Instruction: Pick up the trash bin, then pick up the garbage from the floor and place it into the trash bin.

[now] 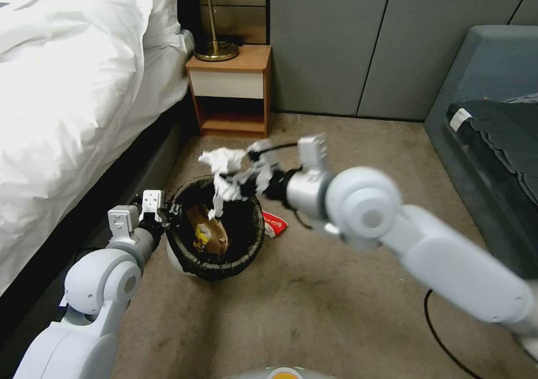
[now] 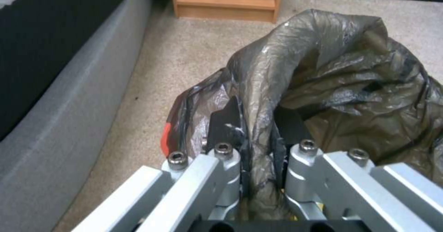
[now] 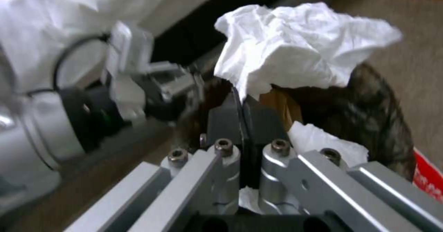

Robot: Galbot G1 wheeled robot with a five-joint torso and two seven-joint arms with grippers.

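Observation:
The trash bin [image 1: 185,258], white with a dark bag liner [image 2: 332,83] over its rim, hangs tilted just above the carpet beside the bed. My left gripper [image 1: 171,211] is shut on its near-left rim, pinching the liner. Inside the bin lie a tan paper bag [image 1: 210,227] and a yellow wrapper [image 1: 202,233]. My right gripper [image 1: 235,178] is over the bin's mouth, shut on a white crumpled tissue [image 1: 224,163], which spreads above the fingers [image 3: 226,118] in the right wrist view [image 3: 295,45]. A red-and-white packet [image 1: 274,223] lies on the floor at the bin's right.
The bed [image 1: 67,87] with white bedding runs along the left. A wooden nightstand [image 1: 232,90] with a brass lamp [image 1: 214,42] stands at the back. A grey sofa [image 1: 493,132] is on the right. A black cable [image 1: 443,334] hangs from my right arm at lower right.

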